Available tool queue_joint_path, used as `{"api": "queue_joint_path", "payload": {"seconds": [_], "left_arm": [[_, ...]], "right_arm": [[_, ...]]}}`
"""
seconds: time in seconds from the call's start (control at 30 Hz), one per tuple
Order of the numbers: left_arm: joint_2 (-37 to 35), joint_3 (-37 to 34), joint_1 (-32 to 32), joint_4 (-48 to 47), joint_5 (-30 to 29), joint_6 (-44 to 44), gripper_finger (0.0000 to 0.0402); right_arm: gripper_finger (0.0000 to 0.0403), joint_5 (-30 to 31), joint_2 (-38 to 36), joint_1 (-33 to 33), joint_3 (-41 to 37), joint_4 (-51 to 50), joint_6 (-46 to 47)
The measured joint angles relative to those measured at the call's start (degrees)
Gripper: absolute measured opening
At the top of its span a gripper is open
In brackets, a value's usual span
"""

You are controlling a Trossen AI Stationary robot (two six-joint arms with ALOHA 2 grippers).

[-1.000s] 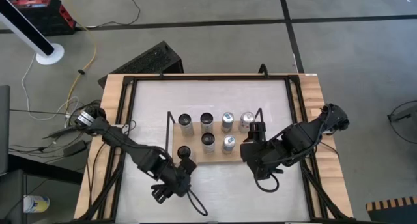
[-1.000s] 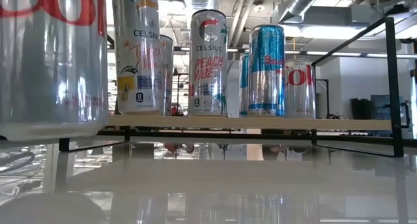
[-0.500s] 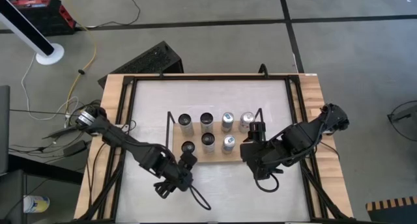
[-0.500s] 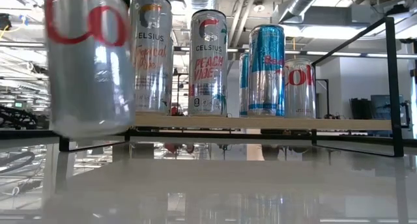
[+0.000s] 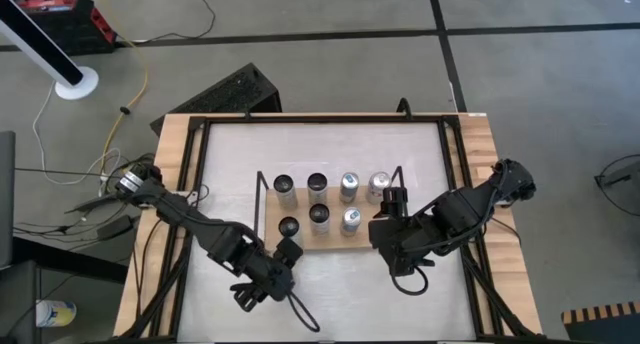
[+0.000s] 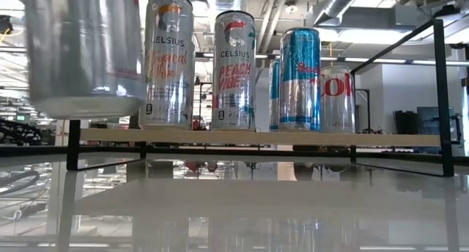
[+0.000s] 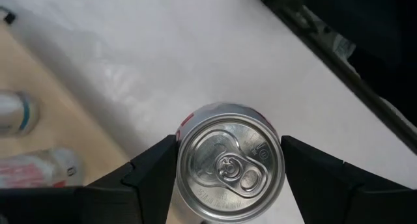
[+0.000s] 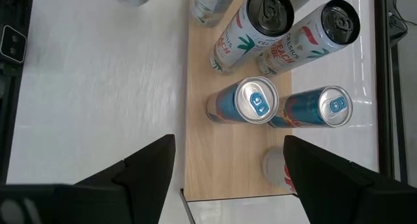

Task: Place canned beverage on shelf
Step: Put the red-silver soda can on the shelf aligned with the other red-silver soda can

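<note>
Left end effector (image 7: 228, 168) clamped on the silver can (image 7: 229, 167), carried upright above board height, apparently to clear the shelf (image 5: 335, 247) edge near its vacant front-right spot. Right end effector (image 8: 228, 178) spread wide and empty, parked over the shelf's right end above the bench (image 5: 330, 144).

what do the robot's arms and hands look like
Both arms are dark, jointed and slim, with black cables looping along them. The left hand and the right hand each end in two broad, flat matte-black fingers with angular edges. No markings are visible on them.
</note>
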Motion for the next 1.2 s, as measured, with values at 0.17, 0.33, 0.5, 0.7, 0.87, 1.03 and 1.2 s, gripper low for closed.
{"api": "queue_joint_path", "payload": {"seconds": [0.17,0.33,0.5,0.7,0.87,1.03,1.2], "left_arm": [[0.78,0.06,-1.39,1.80,0.77,0.04,0.0238],[2.59,0.04,-1.87,1.50,1.48,-0.53,0.0238],[4.92,0.04,-1.87,0.11,3.37,-0.59,0.0238],[5.08,0.04,-1.87,0.59,3.67,-0.94,0.0238],[5.08,0.04,-1.87,0.53,3.66,-3.04,0.0247],[5.08,0.04,-1.85,0.55,3.45,-3.08,0.0255],[4.97,0.07,-1.80,0.70,3.15,-3.06,0.0255]], "right_arm": [[0.0310,0.00,0.00,0.00,0.00,0.14,0.00],[0.0310,0.00,0.00,-0.01,0.00,0.58,0.00],[0.0310,-0.02,0.00,0.00,0.00,0.81,-0.02],[0.0310,-0.02,0.00,0.00,0.00,0.94,-0.33],[0.0310,-0.02,0.00,0.00,0.00,1.00,-0.35],[0.0310,-0.02,0.00,-0.02,0.00,1.03,-0.48],[0.0310,-0.02,0.00,-0.02,0.00,1.07,-0.48]]}}
